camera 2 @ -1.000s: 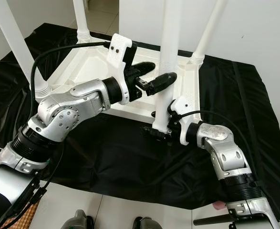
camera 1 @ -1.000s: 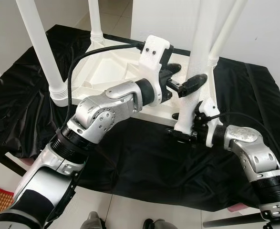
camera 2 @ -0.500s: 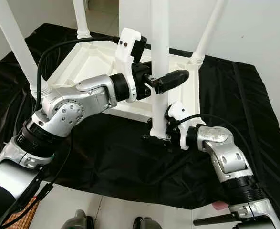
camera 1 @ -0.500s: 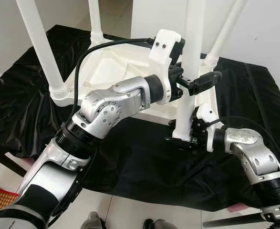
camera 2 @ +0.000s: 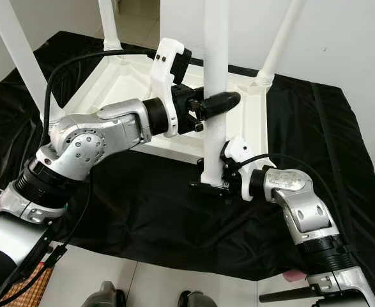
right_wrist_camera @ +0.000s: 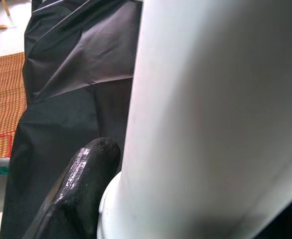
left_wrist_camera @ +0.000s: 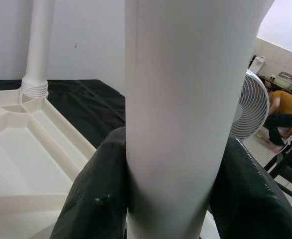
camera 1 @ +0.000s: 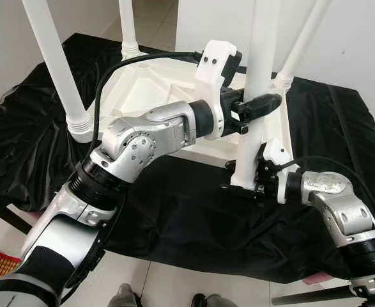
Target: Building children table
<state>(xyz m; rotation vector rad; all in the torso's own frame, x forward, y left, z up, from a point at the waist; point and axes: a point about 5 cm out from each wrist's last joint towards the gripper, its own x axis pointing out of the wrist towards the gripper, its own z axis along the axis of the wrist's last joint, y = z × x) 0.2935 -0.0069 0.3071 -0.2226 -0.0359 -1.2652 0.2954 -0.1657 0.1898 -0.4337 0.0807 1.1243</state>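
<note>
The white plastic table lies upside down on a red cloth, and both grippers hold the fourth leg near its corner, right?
Not quite: the cloth is black, not red, as the left eye view shows. The rest holds: the white plastic table lies upside down, the left gripper clasps the fourth white leg partway up, and the right gripper grips its base.

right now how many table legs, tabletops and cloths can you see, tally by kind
white table legs: 4 (3 screwed in, 1 held by both grippers)
white tabletop, upside down: 1
black cloth: 1
total: 6
</note>
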